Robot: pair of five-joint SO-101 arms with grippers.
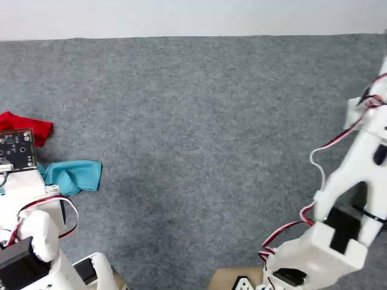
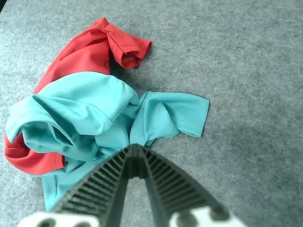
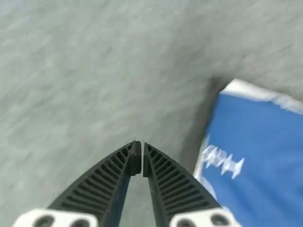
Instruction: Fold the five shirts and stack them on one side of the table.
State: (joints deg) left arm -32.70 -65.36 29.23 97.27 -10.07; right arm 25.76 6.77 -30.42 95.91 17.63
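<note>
Left wrist view: saw teal shirt [image 2: 85,118] bunched over red shirt [image 2: 80,52] on grey surface [image 2: 246,71], just past left jaws. Seemed soft, light, floppy; best pinched at loose sleeve [image 2: 182,113]. Found both jaws clenched, empty.

Plain turquoise shirt [image 2: 85,113]; plain red shirt [image 2: 80,54]; blue shirt [image 3: 255,142] with a white printed motif and a white edge. Mottled grey table [image 1: 211,121]. Black, ribbed left gripper [image 2: 137,150] and right gripper [image 3: 138,146], both on white mounts.
</note>
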